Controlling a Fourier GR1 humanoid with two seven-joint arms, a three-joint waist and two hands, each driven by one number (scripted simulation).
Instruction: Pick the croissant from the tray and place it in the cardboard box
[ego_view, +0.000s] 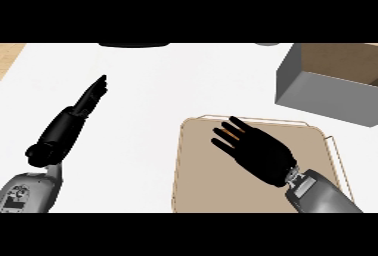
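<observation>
A tan tray (199, 195) lies on the white counter at the lower right. My right hand (258, 152) hovers palm down over the tray's far part, fingers spread and fairly straight. Thin orange slivers of the croissant (235, 134) show between those fingers; the rest of it is hidden under the hand. The cardboard box (325, 92), grey outside and brown inside, stands open-topped at the far right, beyond the tray. My left hand (92, 95) rests over the counter at the left, its fingers straight and pointing away, holding nothing.
A dark round object (133, 45) sits at the counter's far edge, with a small grey one (267, 44) further right. A wooden strip (9, 55) borders the counter at the far left. White counter lies between the left arm and the tray.
</observation>
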